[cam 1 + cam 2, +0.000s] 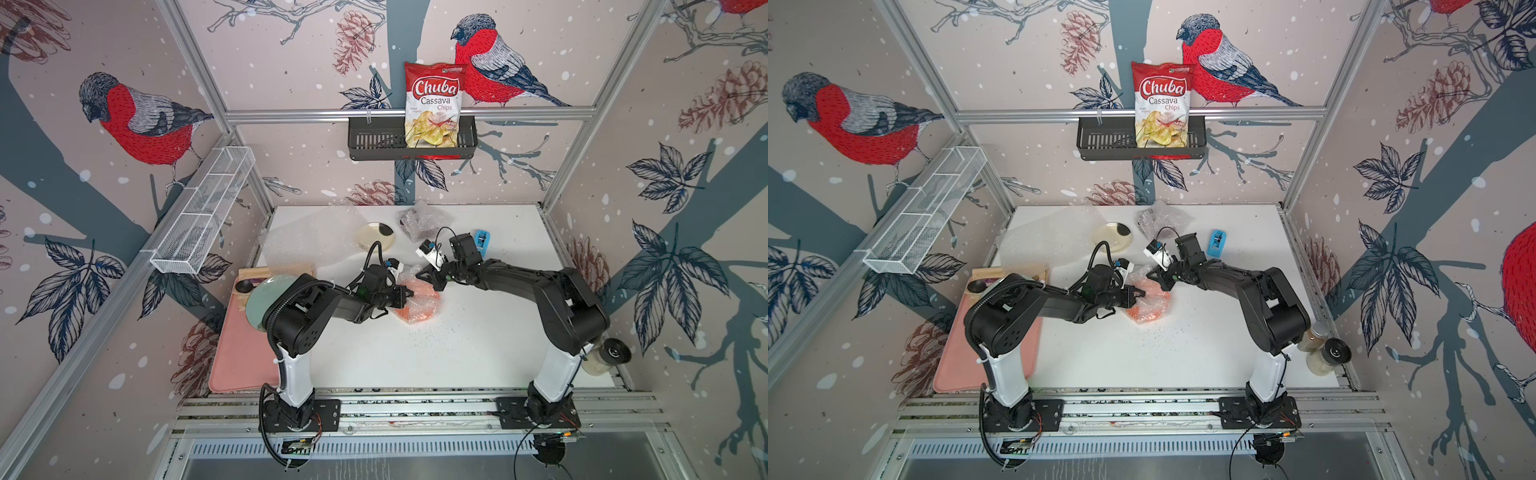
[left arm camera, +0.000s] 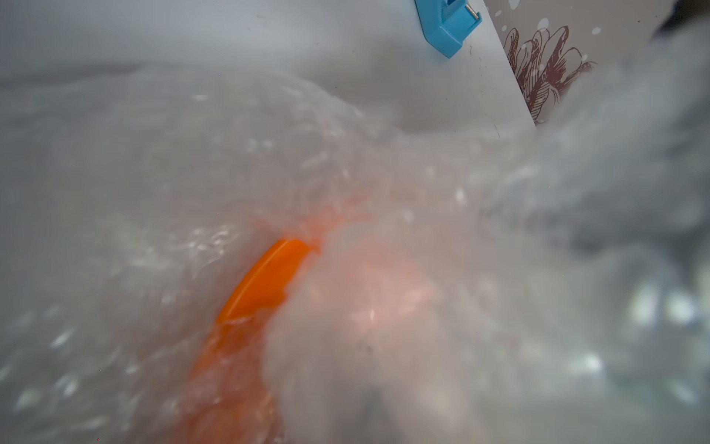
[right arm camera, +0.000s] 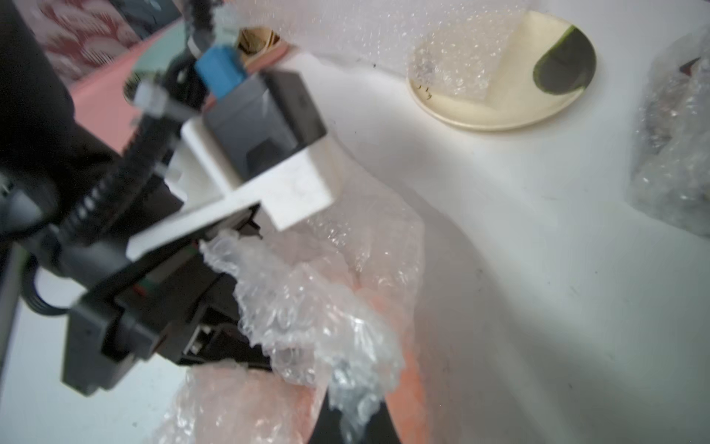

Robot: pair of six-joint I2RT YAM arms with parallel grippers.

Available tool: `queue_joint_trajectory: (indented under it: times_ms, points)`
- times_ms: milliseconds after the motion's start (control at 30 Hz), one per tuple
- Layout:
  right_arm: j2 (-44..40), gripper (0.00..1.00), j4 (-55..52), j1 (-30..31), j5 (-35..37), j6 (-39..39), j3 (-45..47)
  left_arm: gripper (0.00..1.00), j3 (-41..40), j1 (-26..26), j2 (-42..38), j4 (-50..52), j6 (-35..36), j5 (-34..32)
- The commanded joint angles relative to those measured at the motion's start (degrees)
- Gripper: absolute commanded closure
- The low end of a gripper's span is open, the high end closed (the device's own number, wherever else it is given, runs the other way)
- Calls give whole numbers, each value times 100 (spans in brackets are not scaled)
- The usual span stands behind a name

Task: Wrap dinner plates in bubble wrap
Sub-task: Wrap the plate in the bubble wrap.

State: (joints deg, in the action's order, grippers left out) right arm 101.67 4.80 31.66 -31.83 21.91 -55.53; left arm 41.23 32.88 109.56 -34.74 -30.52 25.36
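While the right tool (image 1: 436, 286) pinches bubble wrap (image 3: 307, 307), the orange plate (image 2: 269, 273) lies alongside.

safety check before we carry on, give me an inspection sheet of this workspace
surface: white table, dark specks near the middle
job's things: orange plate partly under bubble wrap; cream plate unwrapped, spare sheet over one edge; wrapped bundle at back
clutter: tape dispenser, pink tray, green plate, two jars
grippers: left gripper shut at the bubble wrap, hold hidden; right gripper shut on the bubble wrap
cables: black loops above both wrists, no snag seen
surroundings: chips bag in black basket, wire rack
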Motion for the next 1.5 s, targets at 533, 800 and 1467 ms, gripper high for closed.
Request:
queue_joint_trajectory:
  times_ms: [533,800,1467]
  points:
    - [363,100,1312,2245,4433,3415,2342,72,-887,-336,-821,369,-1491,-242]
    - [450,100,1423,2343,4537,3472,2315,25,-940,-306,-1129,-346,-2323,-83]
    - [-289,76,1417,2371,4615,3525,2108,100,163,287,-491,2381,-1598,-873]
